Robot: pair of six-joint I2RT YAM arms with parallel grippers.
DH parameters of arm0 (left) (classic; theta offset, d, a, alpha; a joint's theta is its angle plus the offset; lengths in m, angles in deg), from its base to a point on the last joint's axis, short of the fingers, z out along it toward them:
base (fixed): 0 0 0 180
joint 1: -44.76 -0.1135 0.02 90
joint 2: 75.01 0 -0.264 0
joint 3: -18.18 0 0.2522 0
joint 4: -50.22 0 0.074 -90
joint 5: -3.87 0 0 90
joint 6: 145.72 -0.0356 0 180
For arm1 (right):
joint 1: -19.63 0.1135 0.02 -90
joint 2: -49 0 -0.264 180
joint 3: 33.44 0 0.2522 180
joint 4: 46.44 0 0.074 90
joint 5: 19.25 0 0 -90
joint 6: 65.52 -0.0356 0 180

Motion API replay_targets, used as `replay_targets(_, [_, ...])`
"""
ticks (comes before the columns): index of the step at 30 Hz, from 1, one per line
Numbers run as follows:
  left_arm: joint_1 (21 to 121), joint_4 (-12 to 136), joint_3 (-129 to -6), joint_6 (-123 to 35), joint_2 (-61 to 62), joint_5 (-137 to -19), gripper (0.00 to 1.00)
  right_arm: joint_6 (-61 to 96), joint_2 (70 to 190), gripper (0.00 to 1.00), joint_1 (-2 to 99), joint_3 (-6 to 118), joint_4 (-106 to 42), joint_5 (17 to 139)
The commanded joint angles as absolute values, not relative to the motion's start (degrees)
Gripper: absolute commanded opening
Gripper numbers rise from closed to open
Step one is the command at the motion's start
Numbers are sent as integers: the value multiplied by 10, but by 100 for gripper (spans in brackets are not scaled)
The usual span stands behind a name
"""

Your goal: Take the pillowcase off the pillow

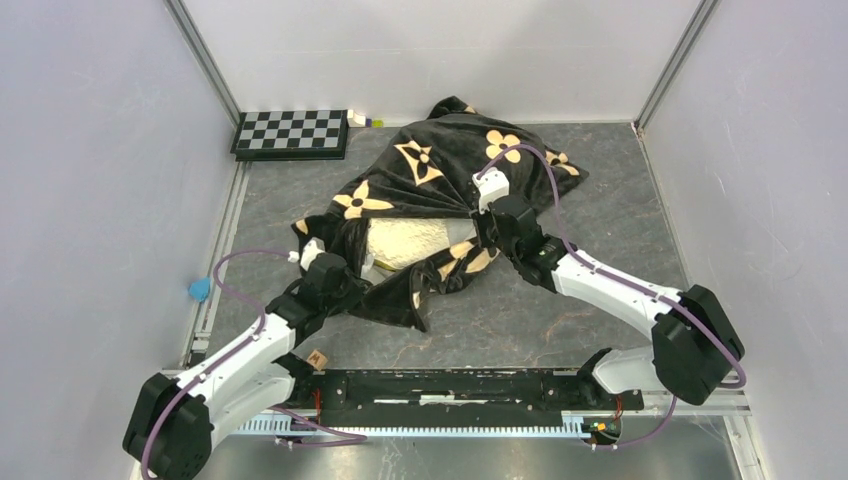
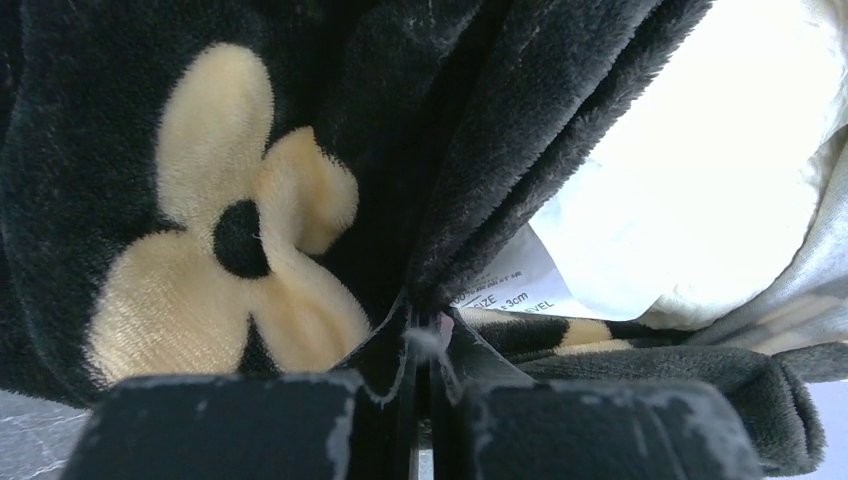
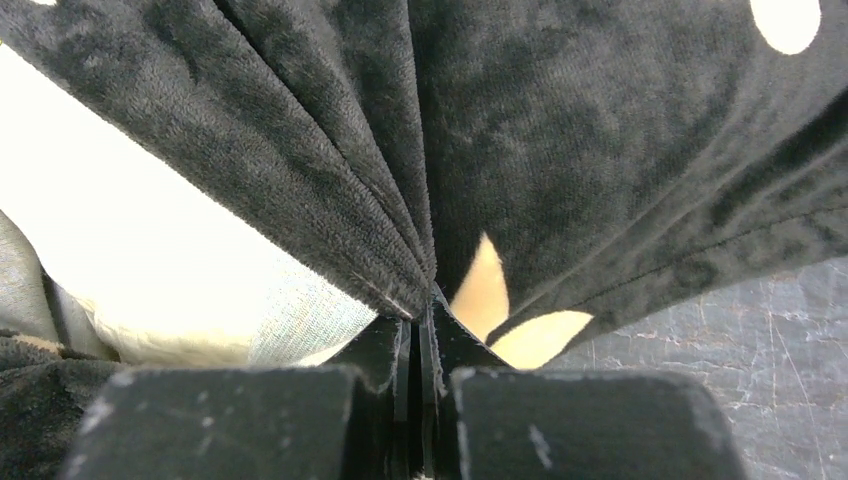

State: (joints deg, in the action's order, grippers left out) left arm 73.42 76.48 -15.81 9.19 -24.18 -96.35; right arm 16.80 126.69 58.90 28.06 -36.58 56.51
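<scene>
The black pillowcase [image 1: 440, 170] with tan flowers lies across the middle of the table. The cream pillow [image 1: 405, 242] shows through its open mouth at the near side. My left gripper [image 1: 335, 268] is shut on the pillowcase's mouth edge at the left; in the left wrist view [image 2: 428, 325] a fold of black fabric [image 2: 500, 150] runs into the closed jaws, with the white pillow [image 2: 700, 160] and a care label [image 2: 510, 285] to the right. My right gripper [image 1: 487, 205] is shut on the mouth edge at the right; the right wrist view [image 3: 425, 305] shows gathered fabric [image 3: 560, 150] pinched, pillow [image 3: 130, 250] at left.
A black-and-white checkerboard [image 1: 290, 132] lies at the back left with a small white-and-yellow object [image 1: 362, 120] beside it. A blue item [image 1: 200, 289] sits at the left wall. A small wooden block [image 1: 317, 359] lies near the left arm's base. Grey walls enclose the table.
</scene>
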Motion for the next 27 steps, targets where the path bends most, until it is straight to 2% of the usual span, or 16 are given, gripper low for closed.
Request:
replay_targets(1, [726,853,-144,23,-261,-984,2,175,1216,0,579,262,-361,508])
replay_targets(10, [727,861,-170,-14,-264,-908,2,180,1203,0,579,259,-348,615])
replay_targets(13, [729,842,-178,-27,-264,-839,2,180,1208,0,579,262,-347,650])
replay_targets(19, [753,862,-204,-43,-244,-791,2,177,1208,4,579,258,-353,657])
replay_targets(23, [775,872,-197,-48,-249,-814,2,238,1228,30,602,290,-328,721])
replay_targets(27, [782,880,-192,-48,-244,-830,2,294,1256,40,684,347,-276,608])
